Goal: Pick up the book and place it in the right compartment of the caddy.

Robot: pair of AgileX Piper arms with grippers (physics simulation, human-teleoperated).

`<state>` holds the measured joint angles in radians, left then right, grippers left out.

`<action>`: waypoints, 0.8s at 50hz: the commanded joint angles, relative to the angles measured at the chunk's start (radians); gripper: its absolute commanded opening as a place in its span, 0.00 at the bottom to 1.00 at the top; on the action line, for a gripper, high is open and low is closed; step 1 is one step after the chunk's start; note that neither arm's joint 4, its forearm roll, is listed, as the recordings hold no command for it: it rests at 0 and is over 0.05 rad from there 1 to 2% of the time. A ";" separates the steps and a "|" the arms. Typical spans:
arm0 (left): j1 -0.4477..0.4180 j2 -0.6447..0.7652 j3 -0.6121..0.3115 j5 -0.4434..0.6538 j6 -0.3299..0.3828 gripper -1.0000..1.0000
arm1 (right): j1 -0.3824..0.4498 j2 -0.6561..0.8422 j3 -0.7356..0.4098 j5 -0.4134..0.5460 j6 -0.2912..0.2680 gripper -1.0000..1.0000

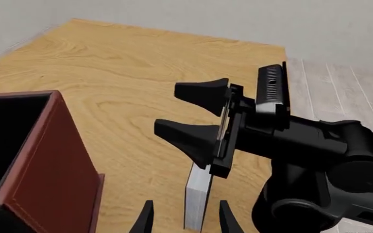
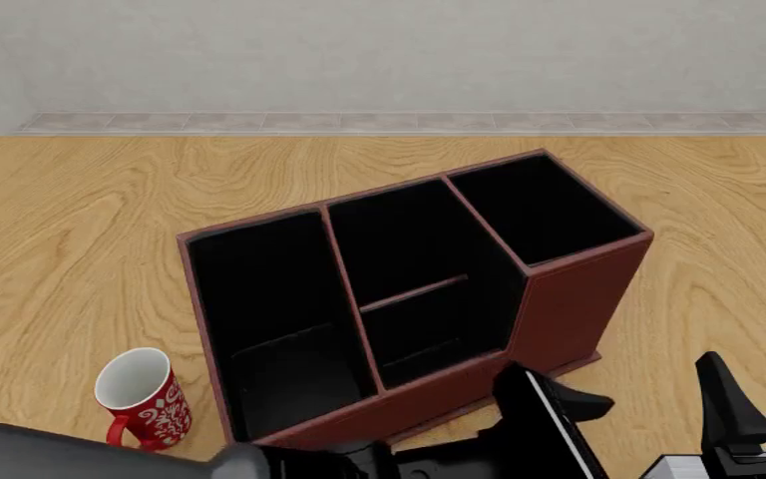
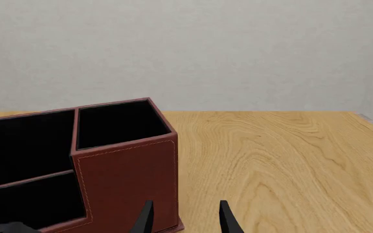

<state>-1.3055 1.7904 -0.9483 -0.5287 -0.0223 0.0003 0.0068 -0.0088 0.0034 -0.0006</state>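
The book (image 1: 197, 199) stands on edge on the table, white page edges facing my left wrist camera. It shows between the open fingertips of my left gripper (image 1: 185, 219), with a gap on each side. In the front view only a pale strip of the book (image 2: 696, 467) shows at the bottom edge. My right gripper (image 1: 167, 108) hovers just above the book, open and empty, pointing at the caddy (image 2: 576, 309); it also shows in the front view (image 2: 760, 377) and the right wrist view (image 3: 185, 218). The right compartment (image 2: 543, 205) is the narrow end section, black inside and empty (image 3: 118, 124).
A red mug (image 2: 144, 399) with a white pattern stands by the caddy's left front corner. The caddy's corner (image 1: 44, 165) is close beside my left gripper. The table edge and a pale floor (image 1: 342, 92) lie beyond the right arm.
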 commanded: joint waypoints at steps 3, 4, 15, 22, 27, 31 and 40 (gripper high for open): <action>-0.003 0.054 -0.046 0.009 0.008 1.00 | 0.000 0.000 0.000 0.000 0.000 1.00; -0.004 0.058 -0.051 0.011 0.006 1.00 | 0.000 0.000 0.000 0.000 0.000 1.00; -0.007 0.099 -0.094 0.024 -0.008 1.00 | 0.000 0.000 0.000 0.000 0.000 1.00; -0.008 0.136 -0.119 0.027 -0.017 1.00 | 0.000 0.000 0.000 0.000 0.000 1.00; -0.006 0.157 -0.135 0.030 -0.018 1.00 | 0.000 0.000 0.000 0.000 0.000 1.00; -0.006 0.173 -0.146 0.033 -0.014 1.00 | 0.000 0.000 0.000 0.000 0.000 1.00; 0.001 0.211 -0.161 0.023 -0.028 1.00 | 0.000 0.000 0.000 0.000 0.000 1.00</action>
<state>-1.3083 1.9603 -1.0875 -0.5018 -0.0413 0.0003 0.0068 -0.0088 0.0034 -0.0006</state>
